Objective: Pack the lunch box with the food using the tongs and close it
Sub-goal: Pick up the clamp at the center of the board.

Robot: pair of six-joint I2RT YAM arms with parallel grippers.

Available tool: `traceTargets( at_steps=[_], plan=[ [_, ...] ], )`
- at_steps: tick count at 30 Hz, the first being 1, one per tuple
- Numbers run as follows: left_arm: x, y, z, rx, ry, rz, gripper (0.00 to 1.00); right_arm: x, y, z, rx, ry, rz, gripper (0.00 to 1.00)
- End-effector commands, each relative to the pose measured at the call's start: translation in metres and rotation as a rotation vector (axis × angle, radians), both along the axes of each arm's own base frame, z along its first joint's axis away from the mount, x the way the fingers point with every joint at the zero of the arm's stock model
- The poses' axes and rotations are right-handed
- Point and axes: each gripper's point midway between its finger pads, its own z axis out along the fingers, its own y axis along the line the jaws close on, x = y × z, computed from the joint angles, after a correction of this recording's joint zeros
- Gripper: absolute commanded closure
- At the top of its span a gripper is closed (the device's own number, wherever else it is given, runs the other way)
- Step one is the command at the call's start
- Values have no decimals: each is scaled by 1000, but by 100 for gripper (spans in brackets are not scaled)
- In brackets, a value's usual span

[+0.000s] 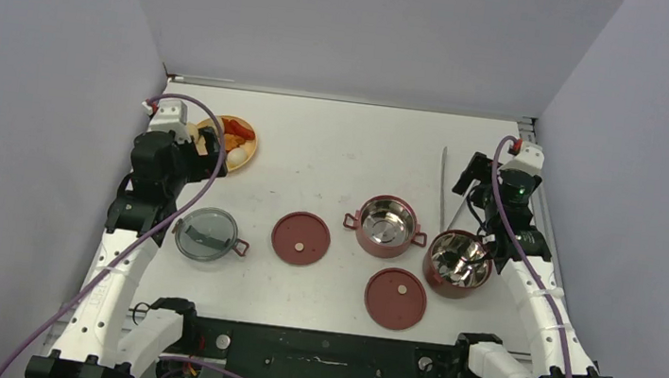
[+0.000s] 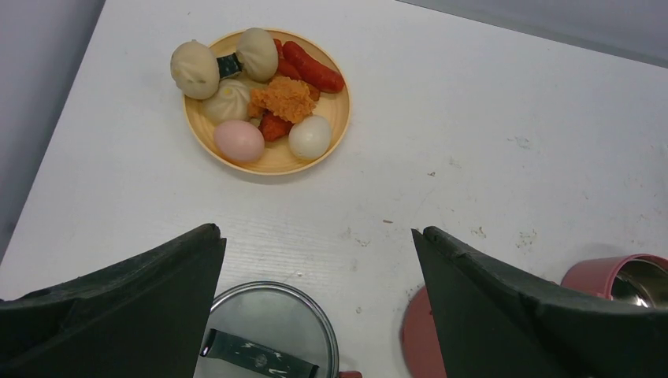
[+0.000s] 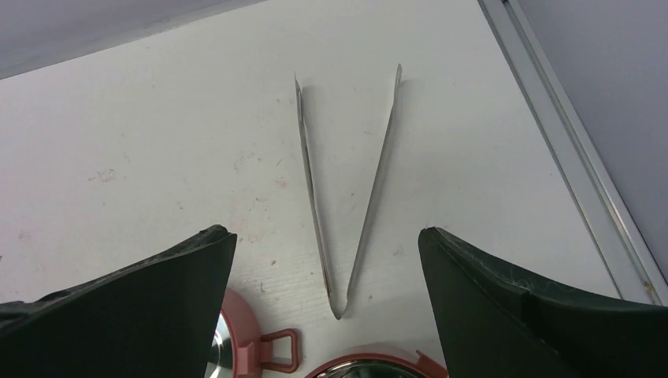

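- The table (image 1: pixel 336 142) has a raised rail (image 3: pixel 584 157) down the right of the right wrist view. It sits near the tongs, so a sideways shove could wedge them against it.
- Your left gripper (image 2: pixel 315 236) has its jaws spread wide and holds nothing. Your right gripper (image 3: pixel 327 236) is just as wide and just as empty, poised over the tongs.
- The middle container (image 1: pixel 387 225) and the right container (image 1: pixel 458 262) stand open, right of centre in the overhead view. The right one sits directly under your right arm, so a careless descent could clip its rim and skid it.
- Two maroon lids (image 1: pixel 300 238) (image 1: pixel 395 298) and the grey lid (image 1: pixel 205 233) lie flat along the lower middle, where a low arm sweep could drag them.
- The plate (image 2: pixel 276 157) sits at upper left of the left wrist view and looks light enough to slide if pushed.
- The tongs (image 3: pixel 337 309) lie flat in a V, joint towards the bottom of the frame. They are thin, so your fingers may scrape the table or catch one arm only.
- The food (image 2: pixel 283 96) is heaped on the plate, and the round eggs could roll away when pinched.
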Motion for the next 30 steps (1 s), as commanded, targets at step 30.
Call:
traceTargets(
  at_steps=[30],
  plan=[
    [15,-15,19,41,-19,-58,4,71,1,-106,112,358,109,7]
  ],
)
